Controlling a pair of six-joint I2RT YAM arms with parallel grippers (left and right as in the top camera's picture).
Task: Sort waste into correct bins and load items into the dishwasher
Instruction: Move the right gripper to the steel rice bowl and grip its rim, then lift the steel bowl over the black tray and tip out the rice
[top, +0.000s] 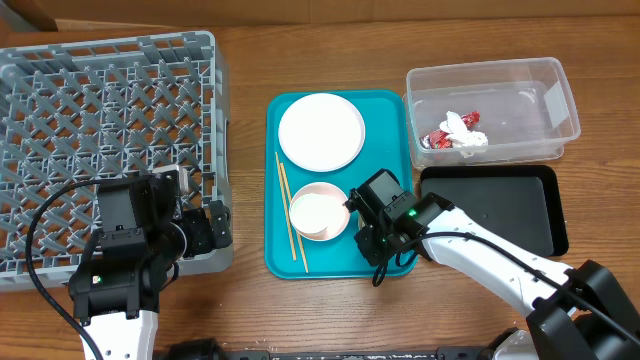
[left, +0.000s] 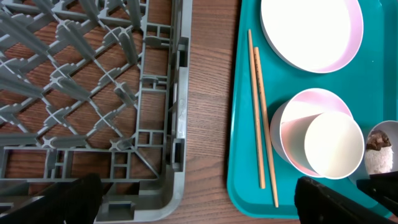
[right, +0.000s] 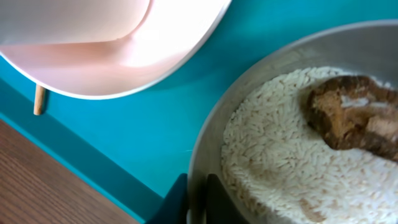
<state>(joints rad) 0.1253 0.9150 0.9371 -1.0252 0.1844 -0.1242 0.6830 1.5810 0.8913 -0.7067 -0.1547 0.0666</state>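
- Overhead: wrapper (top: 440, 138) and tissue (top: 462, 126) lie in the clear tub (top: 545, 75), so that bit of sorting looks done. The black tray (top: 500, 215) just below it holds nothing I can see.
- Rack (top: 100, 100) on the left has no dishes in it; loading not yet begun.
- On the teal tray (top: 388, 125): plate (top: 321, 132), pink bowl (top: 326, 188) with the pale bowl (top: 316, 216) nested inside, chopsticks (top: 288, 210) along the left edge.
- Right gripper (right: 198, 202) is clamped tight on the rim of the cup (right: 208, 152), at the teal tray's near right corner beside the pink bowl. Rice (right: 267, 149) and brown lump (right: 354, 115) are inside, not yet dumped.
- Left gripper (left: 202, 199) has its jaws spread wide, holds nothing, and hangs over the rack's near corner and the table (left: 211, 93) strip.
- Left to do, I'd say: empty the cup into a bin, then move all the dishes to the rack. Early stage.
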